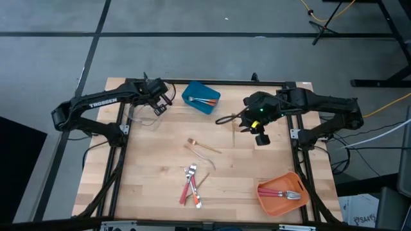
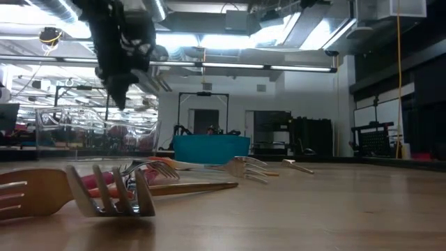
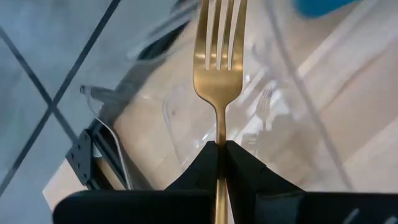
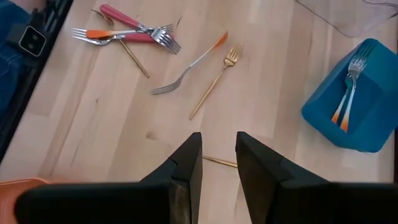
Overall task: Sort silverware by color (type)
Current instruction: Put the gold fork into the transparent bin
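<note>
Clearly the left claw [image 3: 219, 152] is clamped on a gold fork [image 3: 219, 56], tines forward, above the clear bin [image 1: 142, 117] for dropping in; the right claw [image 4: 219, 155], half open and empty, waits over the tabletop [image 1: 257, 167].

left arm [image 1: 96, 106]: matte black, slim jointed links, white "TROSSEN" lettering along the upper link
right arm [image 1: 321, 106]: same black build, bulkier housing at the wrist with a small green light
cables: thin black cable looping out beside the right arm's wrist
left gripper [image 3: 221, 163]: two flat black fingers, wedge-shaped
right gripper [image 4: 217, 162]: two black fingers, squared tips, broad black body behind them
</note>
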Controlling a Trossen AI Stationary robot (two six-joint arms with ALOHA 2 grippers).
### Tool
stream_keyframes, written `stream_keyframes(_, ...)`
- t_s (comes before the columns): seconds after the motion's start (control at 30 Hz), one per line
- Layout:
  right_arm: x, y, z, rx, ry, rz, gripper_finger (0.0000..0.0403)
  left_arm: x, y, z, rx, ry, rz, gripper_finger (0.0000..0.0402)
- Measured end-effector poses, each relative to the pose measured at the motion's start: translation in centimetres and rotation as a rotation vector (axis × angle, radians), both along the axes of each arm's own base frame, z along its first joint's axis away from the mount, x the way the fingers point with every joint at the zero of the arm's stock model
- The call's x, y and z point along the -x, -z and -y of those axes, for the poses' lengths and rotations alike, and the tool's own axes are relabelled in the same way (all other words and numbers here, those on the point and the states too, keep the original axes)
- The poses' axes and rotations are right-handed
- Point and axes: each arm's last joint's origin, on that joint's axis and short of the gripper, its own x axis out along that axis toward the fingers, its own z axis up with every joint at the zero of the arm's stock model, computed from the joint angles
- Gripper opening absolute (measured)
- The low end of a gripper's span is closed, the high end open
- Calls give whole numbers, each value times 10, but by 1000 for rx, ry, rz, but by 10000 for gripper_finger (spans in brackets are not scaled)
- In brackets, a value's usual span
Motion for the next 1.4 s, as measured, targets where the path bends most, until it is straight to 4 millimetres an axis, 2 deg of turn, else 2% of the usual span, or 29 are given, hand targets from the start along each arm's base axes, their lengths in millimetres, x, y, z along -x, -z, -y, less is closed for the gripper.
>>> stream_keyframes(0.23,0,0,1,2,5,-2,88,9,46,-4,75,-33,-114,10)
stream_keyframes(0.43,0,0,1,3,5,-1,88,11,67,-8,60,-46,-79,10)
stream_keyframes(0.87,0,0,1,3,5,0,88,8,69,-20,-7,41,-21,10)
stream_keyframes(1.4,0,0,1,3,4,0,88,18,72,-32,85,18,35,10)
